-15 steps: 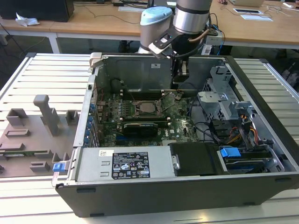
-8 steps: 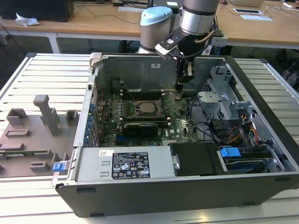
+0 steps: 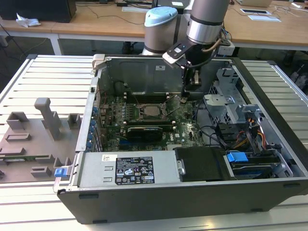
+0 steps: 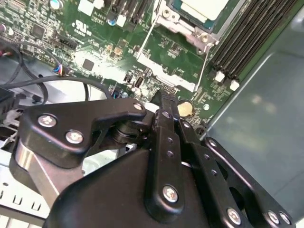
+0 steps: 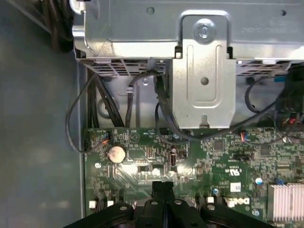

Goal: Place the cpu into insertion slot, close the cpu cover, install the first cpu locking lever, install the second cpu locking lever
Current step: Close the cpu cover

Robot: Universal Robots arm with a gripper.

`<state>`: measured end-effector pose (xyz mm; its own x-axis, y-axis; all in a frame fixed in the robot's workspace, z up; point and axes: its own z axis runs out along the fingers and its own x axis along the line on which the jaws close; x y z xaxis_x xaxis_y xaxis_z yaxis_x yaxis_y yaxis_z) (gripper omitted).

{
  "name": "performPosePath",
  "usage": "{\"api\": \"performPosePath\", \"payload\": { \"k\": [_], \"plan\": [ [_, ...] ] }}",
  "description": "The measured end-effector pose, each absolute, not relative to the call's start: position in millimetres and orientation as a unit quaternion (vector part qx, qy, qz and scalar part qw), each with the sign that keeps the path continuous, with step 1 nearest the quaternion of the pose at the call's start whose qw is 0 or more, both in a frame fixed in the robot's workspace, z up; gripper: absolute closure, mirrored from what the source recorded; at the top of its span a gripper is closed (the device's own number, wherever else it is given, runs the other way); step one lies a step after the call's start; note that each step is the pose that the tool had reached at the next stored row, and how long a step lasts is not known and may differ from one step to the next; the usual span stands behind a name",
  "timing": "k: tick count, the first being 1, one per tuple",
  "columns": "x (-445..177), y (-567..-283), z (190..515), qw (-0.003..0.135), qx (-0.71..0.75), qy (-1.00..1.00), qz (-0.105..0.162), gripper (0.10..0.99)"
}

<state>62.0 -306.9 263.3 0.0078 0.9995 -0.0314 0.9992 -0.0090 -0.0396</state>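
A big computer case [image 3: 192, 192] lies open on a table [image 3: 38, 82], and the robot arm reaches down into it. The gripper [image 3: 189, 86] hangs over the green motherboard [image 3: 187, 127], a little to the exterior view's right of the cpu [image 3: 153, 111] and not touching it. In both wrist views its two black fingers [image 5: 158, 190] are pressed tight together with nothing between them. The fingertips [image 4: 164, 99] sit just above a small round battery [image 4: 184, 109] on the board.

The cpu is a little grey square. It already lies in the insertion slot [image 4: 166, 15] in the middle of the board. The cpu cover [image 4: 195, 27] is a thin shiny frame, and it seems to lie flat around the chip (I cannot see all of it). Two thin wire levers [image 4: 147, 37] stick out beside the slot, one on each side, and they do not look pushed down.

Long black memory slots [image 4: 247, 38] run next to the slot. A black graphics card [image 3: 144, 131] sits nearer the front of the case. A grey box with a white label [image 3: 130, 171] lies at the front edge. In the first wrist view a silver metal bracket [image 5: 204, 80] and some black cables [image 5: 164, 118] sit past the edge of the board
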Motion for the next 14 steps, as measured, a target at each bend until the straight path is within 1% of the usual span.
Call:
{"api": "performPosePath", "payload": {
  "k": [7, 14],
  "plan": [
    [60, -307, 249, 0.003, -0.710, -0.704, 0.025, 0.980],
    [46, -307, 248, 0.003, -0.710, -0.704, 0.025, 0.980]
  ]
}}
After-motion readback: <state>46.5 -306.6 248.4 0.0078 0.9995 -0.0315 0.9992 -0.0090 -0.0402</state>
